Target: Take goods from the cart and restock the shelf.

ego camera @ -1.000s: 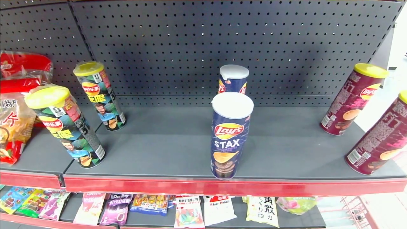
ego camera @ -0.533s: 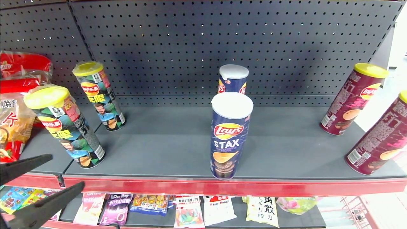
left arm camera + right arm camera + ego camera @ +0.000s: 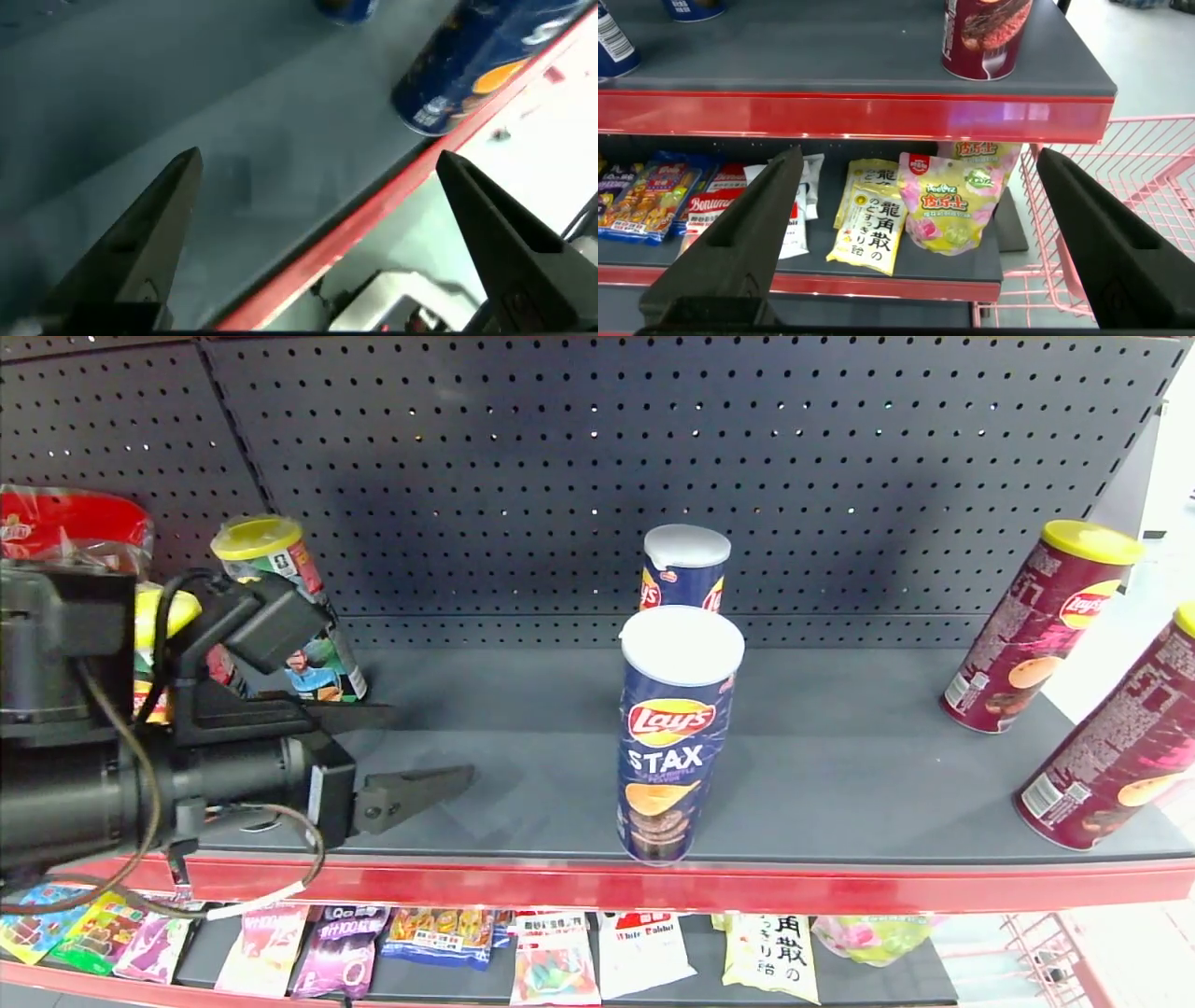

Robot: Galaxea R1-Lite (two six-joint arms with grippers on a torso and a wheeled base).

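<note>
My left gripper (image 3: 431, 742) hangs open and holds nothing, low over the grey shelf (image 3: 523, 709), left of the front blue chip can (image 3: 677, 737). A second blue can (image 3: 684, 569) stands behind that one. In the left wrist view the open gripper (image 3: 318, 168) spans bare shelf board, with the blue can (image 3: 467, 75) beyond it by the red front edge. My right gripper (image 3: 917, 159) is open and holds nothing, below the shelf's red lip (image 3: 859, 112), with a maroon can (image 3: 985, 33) standing above it.
Two green cans with yellow lids stand at the left; the rear one (image 3: 280, 579) shows, the front one (image 3: 163, 607) is mostly behind my left arm. Two maroon cans (image 3: 1036, 625) stand at the right. Snack bags (image 3: 957, 210) lie on the lower shelf. A pink cart (image 3: 1130, 243) stands beside it.
My left arm has come up from the lower left and moved right over the shelf, now covering the front green can. The cans have not moved.
</note>
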